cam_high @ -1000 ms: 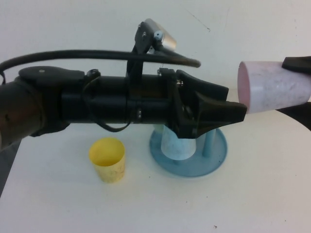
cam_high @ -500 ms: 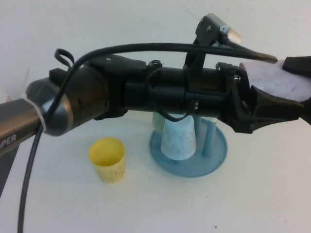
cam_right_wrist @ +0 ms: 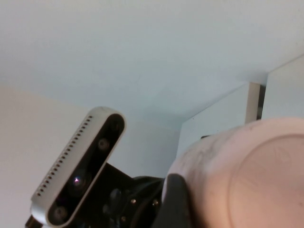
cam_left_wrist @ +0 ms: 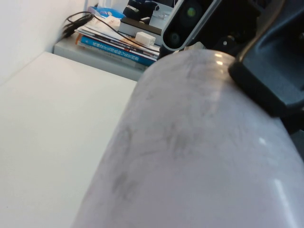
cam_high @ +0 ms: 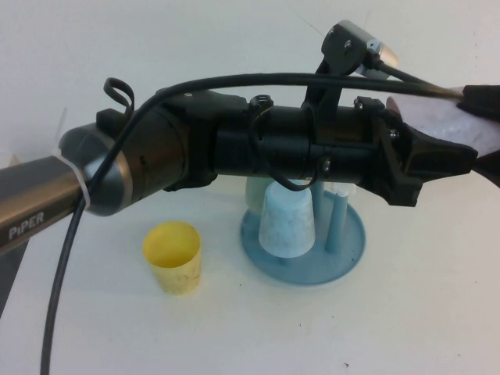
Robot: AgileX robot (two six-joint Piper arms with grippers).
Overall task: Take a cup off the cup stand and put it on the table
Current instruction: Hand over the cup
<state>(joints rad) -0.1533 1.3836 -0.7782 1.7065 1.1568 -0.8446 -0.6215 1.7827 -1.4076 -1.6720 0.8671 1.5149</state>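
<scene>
1. The cup (cam_high: 447, 125) is off the cup stand (cam_high: 353, 251) and up in the air. It lies on its side at the far right of the high view, above the surface (cam_high: 406, 328) and touching nothing that stands on it.
2. My right end effector (cam_high: 475, 131) holds the cup. One black finger (cam_high: 483, 100) sits on its upper side and the other under it, near the right edge of the high view.
3. My left end effector (cam_high: 447, 160) is stretched across from the left, above the cup stand, with its tip right up against the same cup. Whether it has closed on the cup I cannot tell.
4. In the left wrist view the cup's pale speckled wall (cam_left_wrist: 190, 156) fills most of the picture. In the right wrist view its round pink end (cam_right_wrist: 266, 180) is close to the lens.
5. Below my left arm, the cup stand rests on the surface with a light blue cup (cam_high: 287, 223) upside down on it and a bare blue peg (cam_high: 336, 223) just beside that cup.
6. A yellow cup (cam_high: 173, 256) stands upright on the surface, mouth up, to the left of the cup stand and apart from it.
</scene>
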